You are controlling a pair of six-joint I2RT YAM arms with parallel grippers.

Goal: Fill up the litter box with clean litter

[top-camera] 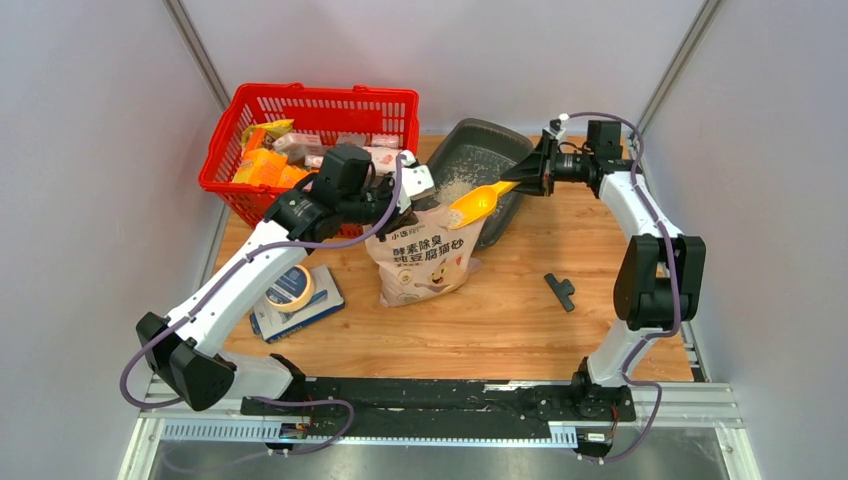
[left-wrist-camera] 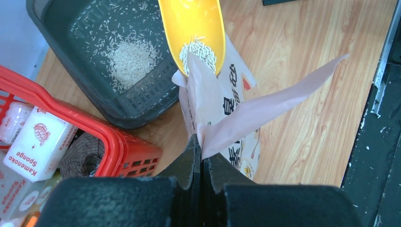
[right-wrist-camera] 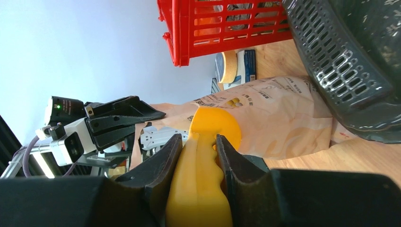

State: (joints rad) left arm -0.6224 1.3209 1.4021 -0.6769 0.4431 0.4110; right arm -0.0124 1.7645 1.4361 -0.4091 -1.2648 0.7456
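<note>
The dark grey litter box (top-camera: 490, 128) sat at about 12 o'clock on the wooden surface (top-camera: 520, 330), its near corner just beside the upright litter bag (top-camera: 425, 265). A small heap of pale litter (top-camera: 455, 188) lay on the box floor, with loose grains scattered round it; the left wrist view showed the same heap (left-wrist-camera: 130, 61) inside the perforated wall of the box (left-wrist-camera: 142, 101).

The left pincer (left-wrist-camera: 202, 151) was pressed together on the torn pink-beige top flap of the bag (left-wrist-camera: 265, 101), holding it up. In the top view this pincer (top-camera: 412, 188) stood at 12 o'clock of the bag.

The right pincer (right-wrist-camera: 198, 142) pinched the handle of the yellow scoop (right-wrist-camera: 203, 179), a finger on each side. From above, that pincer (top-camera: 522, 175) reached in from 3 o'clock, and the scoop (top-camera: 478, 205) hung over the bag's mouth, at the box's near edge. The scoop bowl (left-wrist-camera: 191, 23) held a little litter near its tip.

The red mesh basket (top-camera: 310, 100) stood at 10 o'clock, touching or just beside the box, with a Kamenoko Sponge pack (left-wrist-camera: 40, 144) inside. A tape roll (top-camera: 288, 288) rested on a flat blue-and-white box (top-camera: 318, 305) at 8 o'clock. A small black part (top-camera: 562, 290) lay at 3 o'clock of the bag.
</note>
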